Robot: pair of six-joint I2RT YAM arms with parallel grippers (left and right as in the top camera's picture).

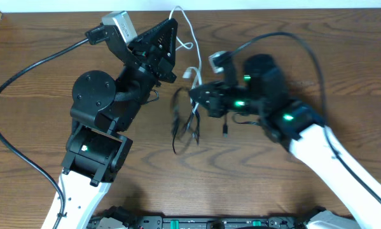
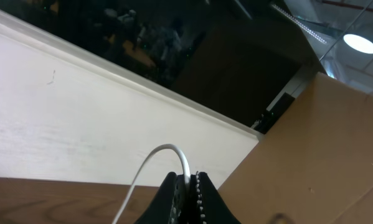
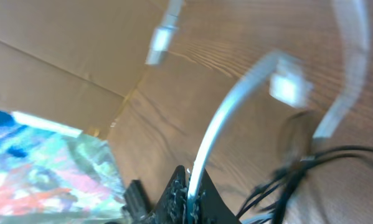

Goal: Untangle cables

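- overhead was evenly lit; black cables (image 1: pixel 191 124) smeared by motion.
- ceiling lamp (image 2: pixel 360 42) glared in left wrist view.
- right wrist view was blurred; white cable (image 3: pixel 215 124) soft.

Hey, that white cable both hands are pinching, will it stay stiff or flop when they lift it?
Probably floppy: the white cable arches in a loose loop out of the left hand. Likely light, since it curves freely above the right hand. It may drag the black cables along, as they bunch beside it.
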